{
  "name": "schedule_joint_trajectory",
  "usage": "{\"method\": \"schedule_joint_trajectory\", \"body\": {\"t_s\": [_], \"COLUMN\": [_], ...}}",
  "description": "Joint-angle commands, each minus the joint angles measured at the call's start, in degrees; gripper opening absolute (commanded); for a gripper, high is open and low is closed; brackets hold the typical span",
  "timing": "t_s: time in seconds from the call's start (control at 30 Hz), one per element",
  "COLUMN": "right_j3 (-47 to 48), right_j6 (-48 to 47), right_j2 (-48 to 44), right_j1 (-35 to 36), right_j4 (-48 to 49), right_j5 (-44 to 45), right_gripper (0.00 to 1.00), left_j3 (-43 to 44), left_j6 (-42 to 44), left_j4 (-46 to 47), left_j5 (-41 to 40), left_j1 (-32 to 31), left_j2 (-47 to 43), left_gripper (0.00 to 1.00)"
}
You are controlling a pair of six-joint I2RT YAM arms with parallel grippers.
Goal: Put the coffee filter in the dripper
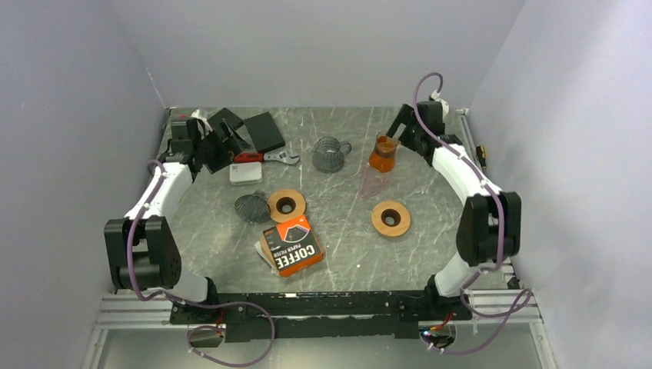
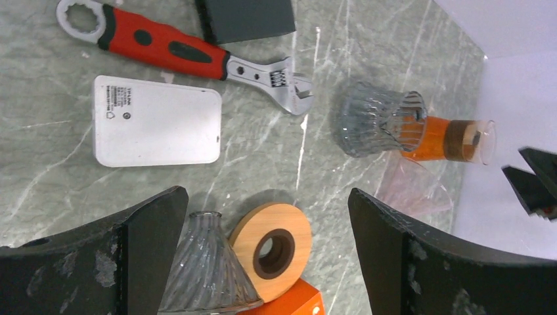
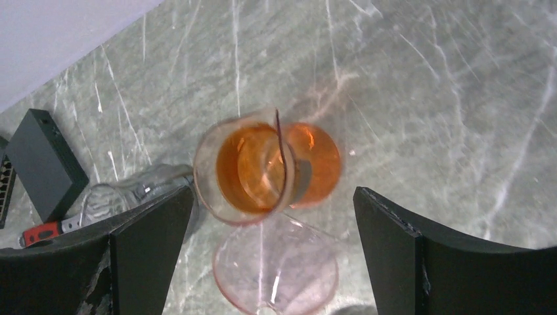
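Note:
An orange box marked COFFEE (image 1: 292, 244) lies flat at the front middle, with white paper showing at its left edge. A grey ribbed dripper (image 1: 251, 207) lies on its side beside a wooden ring (image 1: 286, 204); both show in the left wrist view, the dripper (image 2: 203, 269) and the ring (image 2: 272, 246). A clear pink dripper (image 1: 374, 183) lies on its side beside an orange carafe (image 1: 383, 154). My left gripper (image 1: 219, 142) is open and empty at the back left. My right gripper (image 1: 400, 134) is open and empty above the carafe (image 3: 263, 167) and pink dripper (image 3: 279, 269).
A second wooden ring (image 1: 390, 218) lies right of centre. A grey glass server (image 1: 329, 154) stands mid-back. A red-handled wrench (image 2: 171, 49), a white flat box (image 2: 157, 121) and black boxes (image 1: 264, 131) crowd the back left corner. Walls close in on three sides.

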Motion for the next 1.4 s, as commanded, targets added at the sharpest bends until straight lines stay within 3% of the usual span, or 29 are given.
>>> {"method": "schedule_joint_trajectory", "body": {"t_s": [0.0,0.2,0.27,0.37,0.93,1.13,1.37], "right_j3": [10.5,19.7,20.2,20.2,17.2,18.7,21.6], "right_j6": [-1.3,-3.6,-4.1,-4.6,-8.2,-8.7,-11.2], "right_j2": [8.3,16.3,17.1,17.8,15.9,16.9,17.5], "right_j1": [-0.5,-1.1,-1.2,-1.2,-1.1,-0.7,2.7], "right_j4": [-6.9,-14.0,-14.1,-14.5,-15.4,-16.3,-19.6], "right_j5": [-4.6,-5.1,-5.9,-8.0,-8.4,-8.4,-2.6], "right_gripper": [0.96,0.87,0.79,0.64,0.24,0.16,0.17], "left_j3": [6.6,15.3,15.7,13.6,10.6,10.1,9.6], "left_j6": [2.4,10.3,12.8,14.3,14.2,13.8,13.4], "left_j4": [-6.0,-19.5,-21.1,-20.4,-19.1,-18.8,-18.2], "left_j5": [3.9,0.7,-1.5,-3.5,1.0,2.5,3.8], "left_j1": [0.0,0.0,0.0,0.1,2.2,3.7,4.6], "left_j2": [-0.5,0.3,-0.1,-1.3,-1.7,-1.5,-1.6], "left_gripper": [0.99,0.99,0.99,0.99,0.99,0.99,0.99]}}
